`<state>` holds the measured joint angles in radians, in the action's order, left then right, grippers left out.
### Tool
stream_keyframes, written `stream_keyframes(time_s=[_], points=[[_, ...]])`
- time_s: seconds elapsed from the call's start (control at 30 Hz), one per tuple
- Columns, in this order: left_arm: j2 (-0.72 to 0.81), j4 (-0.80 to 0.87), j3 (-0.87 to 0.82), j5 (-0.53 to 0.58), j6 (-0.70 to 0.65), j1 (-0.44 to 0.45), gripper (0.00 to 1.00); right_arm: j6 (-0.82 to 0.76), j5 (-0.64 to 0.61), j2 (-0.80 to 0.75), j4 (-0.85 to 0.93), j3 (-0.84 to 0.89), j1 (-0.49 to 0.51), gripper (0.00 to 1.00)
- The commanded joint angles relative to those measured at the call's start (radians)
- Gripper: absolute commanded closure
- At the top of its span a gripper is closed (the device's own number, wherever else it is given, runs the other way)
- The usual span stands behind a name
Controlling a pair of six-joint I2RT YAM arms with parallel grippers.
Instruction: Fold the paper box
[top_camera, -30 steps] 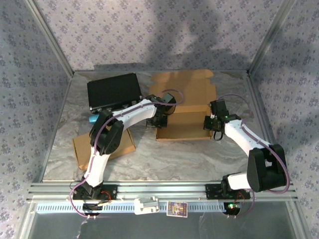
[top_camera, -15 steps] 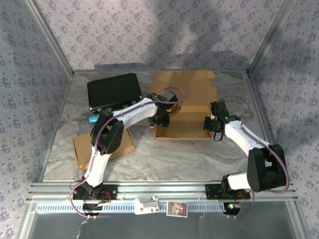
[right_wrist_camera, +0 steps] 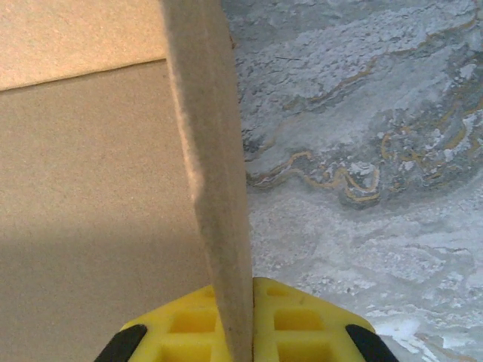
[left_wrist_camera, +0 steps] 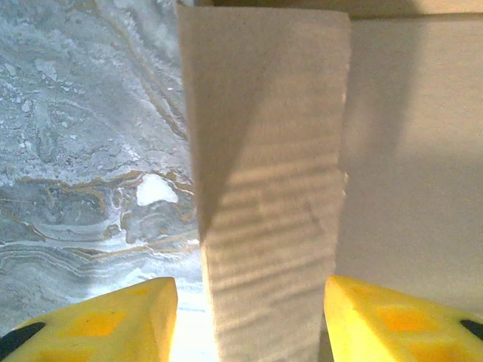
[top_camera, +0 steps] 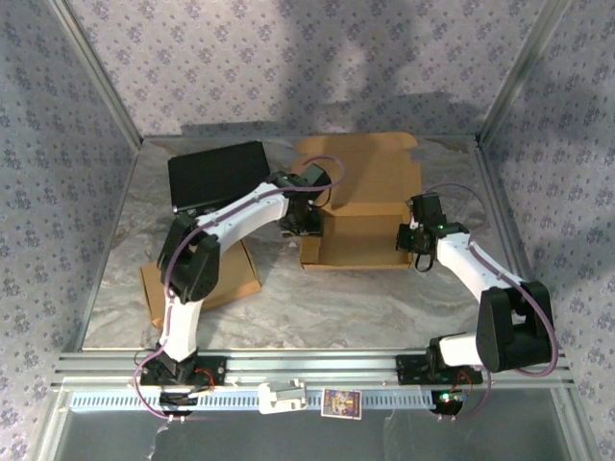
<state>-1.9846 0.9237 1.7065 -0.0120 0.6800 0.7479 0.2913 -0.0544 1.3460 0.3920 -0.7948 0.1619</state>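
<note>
Box (top_camera: 357,238): we see brown cardboard, half folded, mid-table
Walls (left_wrist_camera: 264,188): both sides upright
Lid (top_camera: 370,165): flat behind

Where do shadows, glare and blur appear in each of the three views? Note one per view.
Top external: soft arm shadows on the back wall and the box's rear. Left wrist: a slanted shadow crosses the left flap; glare whitens the table beside a yellow finger. Right wrist: the right flap blurs near the lens; the table beyond is sharp.

Tan paper box (top_camera: 363,235), grey marbled table (top_camera: 327,303), floral-patterned walls (top_camera: 288,58).
</note>
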Motion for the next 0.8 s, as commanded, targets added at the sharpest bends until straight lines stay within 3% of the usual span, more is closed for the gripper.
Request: stream_keyframes(time_s=[0.0,0.13,0.27,0.37,0.77], points=[[0.086,-0.079,-0.059,-0.139,-0.021,-0.040,0.46,-0.020,0.028,-0.026,-0.003,0.003,-0.017,1.00],[0.171,-0.217,-0.203,-0.224,-0.021,-0.092,0.47,-0.056,0.094,-0.024,-0.018,0.002,-0.051,1.00],[0.253,-0.562,-0.439,-0.445,0.076,-0.184,0.50,-0.082,0.241,0.008,-0.030,0.001,-0.110,1.00],[0.249,-0.755,-0.528,-0.525,0.130,-0.215,0.52,-0.097,0.294,0.051,-0.011,-0.009,-0.137,1.00],[0.196,-0.964,-0.649,-0.547,0.227,-0.227,0.58,-0.115,0.262,0.219,0.068,-0.108,-0.176,1.00]])
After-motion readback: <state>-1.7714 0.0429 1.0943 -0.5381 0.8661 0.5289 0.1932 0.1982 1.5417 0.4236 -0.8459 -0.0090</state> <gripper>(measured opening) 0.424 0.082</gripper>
